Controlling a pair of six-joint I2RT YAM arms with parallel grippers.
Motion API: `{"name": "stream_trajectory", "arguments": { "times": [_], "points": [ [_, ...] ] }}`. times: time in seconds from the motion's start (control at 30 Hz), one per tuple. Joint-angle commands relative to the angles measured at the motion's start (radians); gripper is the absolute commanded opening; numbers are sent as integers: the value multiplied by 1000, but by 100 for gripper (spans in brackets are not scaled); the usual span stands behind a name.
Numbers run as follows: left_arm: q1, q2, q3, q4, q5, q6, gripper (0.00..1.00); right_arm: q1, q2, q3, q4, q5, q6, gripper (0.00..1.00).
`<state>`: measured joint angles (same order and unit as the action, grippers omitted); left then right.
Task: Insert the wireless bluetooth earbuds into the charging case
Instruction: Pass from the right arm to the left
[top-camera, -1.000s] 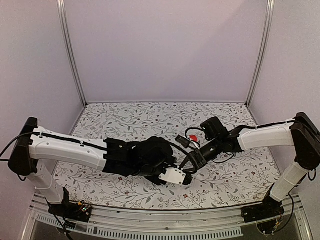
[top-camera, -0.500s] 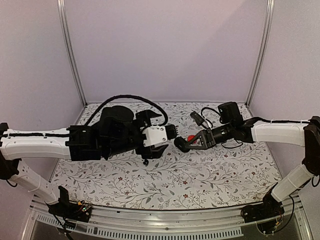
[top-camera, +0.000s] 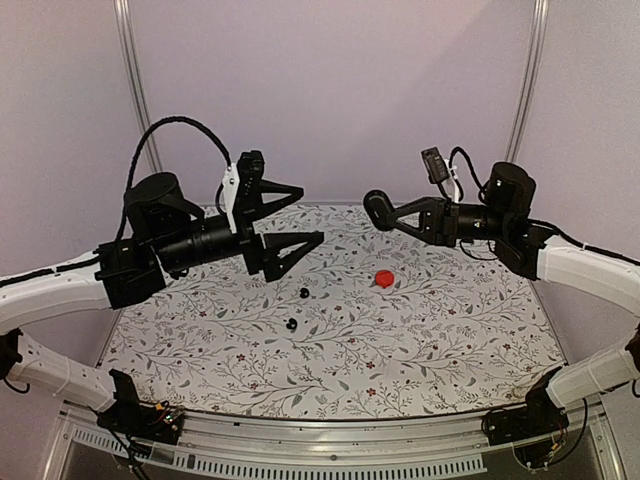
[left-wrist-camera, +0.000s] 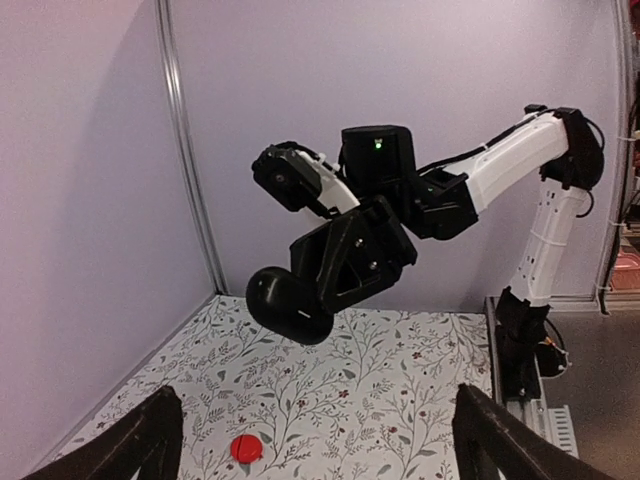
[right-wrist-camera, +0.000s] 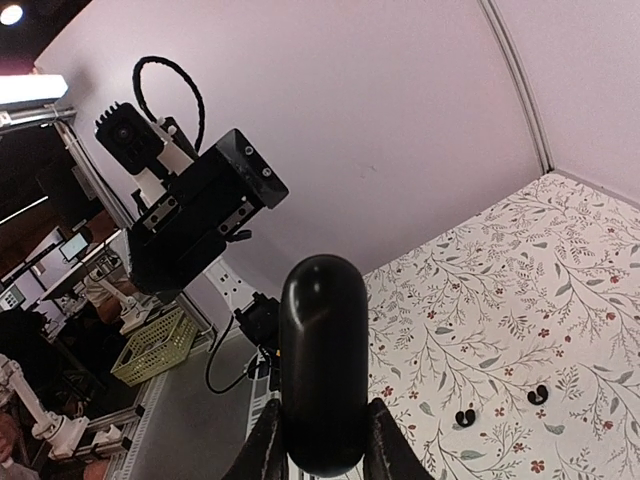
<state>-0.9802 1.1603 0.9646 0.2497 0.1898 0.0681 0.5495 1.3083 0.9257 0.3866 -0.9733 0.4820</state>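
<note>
Hanging raised at the left of the top view, the left gripper (top-camera: 312, 212) has its two fingers spread wide with nothing between them; its own camera shows the fingertips (left-wrist-camera: 140, 440) far apart at the two bottom corners. Below and slightly right of it, the wireless bluetooth earbuds (top-camera: 303, 293) lie on the floral table cover (top-camera: 450, 340) near the middle, close to each other but not touching. A flat red disc (top-camera: 384, 278) rests on the cover further right, apart from them. At the upper right, the right gripper (top-camera: 390, 218) is lifted well above the cover, clamped on the charging case (top-camera: 373, 203), which stands upright between its fingers in the right wrist view.
</note>
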Motion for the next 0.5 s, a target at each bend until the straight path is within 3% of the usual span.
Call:
{"name": "stream_trajectory", "arguments": {
  "times": [0.0, 0.2, 0.47],
  "points": [
    [18, 17, 20, 119, 231, -130, 90, 2, -62, 10, 135, -11, -21, 8],
    [24, 116, 142, 57, 287, -171, 73, 20, -53, 43, 112, -54, -27, 8],
    [114, 132, 401, -528, 266, 62, 76, 90, -39, 113, -263, 8, -238, 6]
  ]
}}
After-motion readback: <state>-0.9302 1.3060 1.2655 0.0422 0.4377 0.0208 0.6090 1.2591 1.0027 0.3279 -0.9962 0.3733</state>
